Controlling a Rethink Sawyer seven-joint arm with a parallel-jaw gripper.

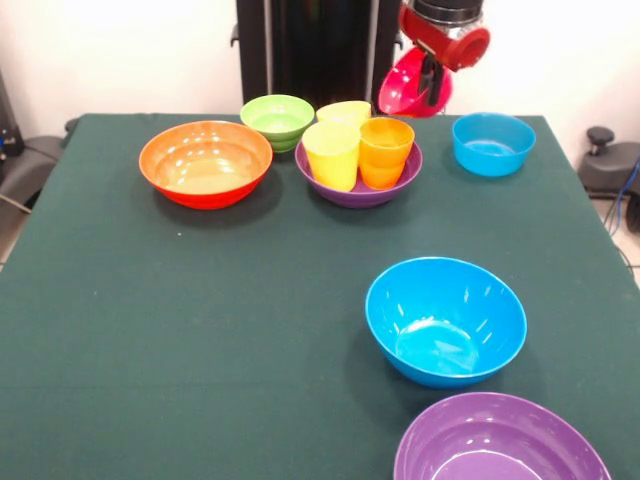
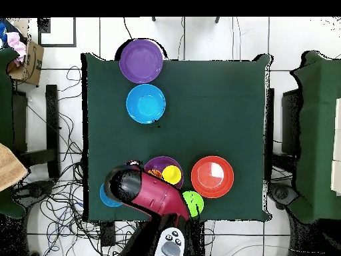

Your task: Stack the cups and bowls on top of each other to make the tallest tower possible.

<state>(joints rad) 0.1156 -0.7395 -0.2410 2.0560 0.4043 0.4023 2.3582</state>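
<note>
Gripper [image 1: 432,80] clamps tilted red bowl [image 1: 412,88] aloft (front view only); overhead, arm [image 2: 150,193] hides it.

The arm [image 2: 150,193] had a glossy red casing with black sections, bulbous and rounded in the overhead view. Its wrist [image 1: 445,30] showed a dark ribbed cylinder above a red collar. The base [image 2: 171,243] carried a grey panel with small buttons
</note>
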